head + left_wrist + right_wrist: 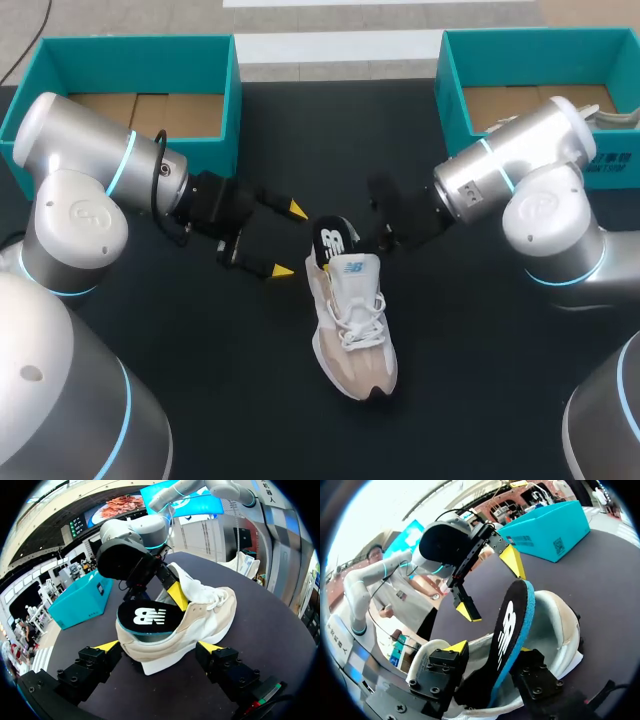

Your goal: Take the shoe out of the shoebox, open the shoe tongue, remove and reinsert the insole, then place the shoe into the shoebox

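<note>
A beige and white shoe [352, 325] lies on the black table, toe toward the front. Its black insole [329, 243] with a blue edge stands up out of the heel opening. My right gripper [491, 649] is at the shoe's opening with its fingers apart. The insole [512, 625] stands between them, with a gap on one side. In the head view the right gripper [375, 240] is partly hidden behind the tongue. My left gripper [290, 240] is wide open just beside the heel; in its own view the heel [150, 645] sits between the left gripper's [159, 648] tips, untouched.
A teal shoebox [130, 48] stands at the back left. A second teal shoebox [450, 80] stands at the back right with something white [612, 116] inside. Bare black table lies in front of the shoe.
</note>
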Controlling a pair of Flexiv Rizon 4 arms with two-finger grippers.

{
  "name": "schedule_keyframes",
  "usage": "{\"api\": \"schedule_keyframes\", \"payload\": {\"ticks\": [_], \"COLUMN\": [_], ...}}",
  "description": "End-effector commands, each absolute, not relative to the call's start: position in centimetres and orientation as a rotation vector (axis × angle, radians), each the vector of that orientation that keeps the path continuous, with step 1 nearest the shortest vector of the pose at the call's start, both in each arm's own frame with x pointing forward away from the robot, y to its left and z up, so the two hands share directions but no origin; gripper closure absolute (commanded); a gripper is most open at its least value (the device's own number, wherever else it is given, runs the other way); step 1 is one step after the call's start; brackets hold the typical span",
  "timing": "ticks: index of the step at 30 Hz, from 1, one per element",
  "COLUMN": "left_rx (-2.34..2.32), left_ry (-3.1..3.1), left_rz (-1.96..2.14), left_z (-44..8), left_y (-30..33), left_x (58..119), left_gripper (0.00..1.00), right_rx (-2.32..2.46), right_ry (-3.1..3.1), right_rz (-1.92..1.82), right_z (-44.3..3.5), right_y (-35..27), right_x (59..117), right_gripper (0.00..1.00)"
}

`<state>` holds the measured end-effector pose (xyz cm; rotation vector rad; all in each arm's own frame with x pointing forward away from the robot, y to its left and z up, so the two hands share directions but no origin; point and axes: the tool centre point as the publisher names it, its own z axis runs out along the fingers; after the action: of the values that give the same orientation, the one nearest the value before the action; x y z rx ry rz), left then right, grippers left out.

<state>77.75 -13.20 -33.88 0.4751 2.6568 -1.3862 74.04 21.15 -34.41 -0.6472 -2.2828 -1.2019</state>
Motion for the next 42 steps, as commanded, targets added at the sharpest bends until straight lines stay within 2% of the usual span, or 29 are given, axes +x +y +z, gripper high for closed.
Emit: {"api": "schedule_keyframes", "payload": {"ticks": [1, 4, 6, 8, 25, 32, 33, 36, 39, 42], "left_rx": [0.474, 0.474, 0.474, 0.474, 0.474, 0.474, 0.474, 0.474, 0.474, 0.474], "left_ry": [2.658, 2.658, 2.658, 2.658, 2.658, 2.658, 2.658, 2.658, 2.658, 2.658], "left_rz": [-1.382, -1.382, -1.382, -1.382, -1.382, -1.382, -1.382, -1.382, -1.382, -1.382], "left_z": [-33.9, -33.9, -33.9, -33.9, -33.9, -33.9, -33.9, -33.9, -33.9, -33.9], "left_y": [-13.2, -13.2, -13.2, -13.2, -13.2, -13.2, -13.2, -13.2, -13.2, -13.2], "left_x": [77.7, 77.7, 77.7, 77.7, 77.7, 77.7, 77.7, 77.7, 77.7, 77.7], "left_gripper": [0.0, 0.0, 0.0, 0.0, 0.0, 0.0, 0.0, 0.0, 0.0, 0.0], "right_rx": [-0.638, -0.634, -0.635, -0.634, -0.705, -0.702, -0.694, -0.684, -0.672, -0.658], "right_ry": [-2.294, -2.295, -2.29, -2.287, -2.239, -2.257, -2.269, -2.282, -2.291, -2.303], "right_rz": [-1.196, -1.212, -1.223, -1.226, -1.166, -1.169, -1.173, -1.184, -1.188, -1.194], "right_z": [-33.9, -33.8, -33.8, -33.9, -37.1, -36.7, -36.4, -35.7, -35.2, -34.7], "right_y": [21.4, 21.4, 21.4, 21.3, 19.6, 19.8, 19.8, 20.1, 20.2, 20.4], "right_x": [74.7, 75.5, 76.0, 76.2, 73.3, 73.3, 73.4, 73.8, 74.0, 74.3], "right_gripper": [0.51, 0.52, 0.59, 1.0, 1.0, 1.0, 0.98, 0.73, 0.6, 0.57]}}
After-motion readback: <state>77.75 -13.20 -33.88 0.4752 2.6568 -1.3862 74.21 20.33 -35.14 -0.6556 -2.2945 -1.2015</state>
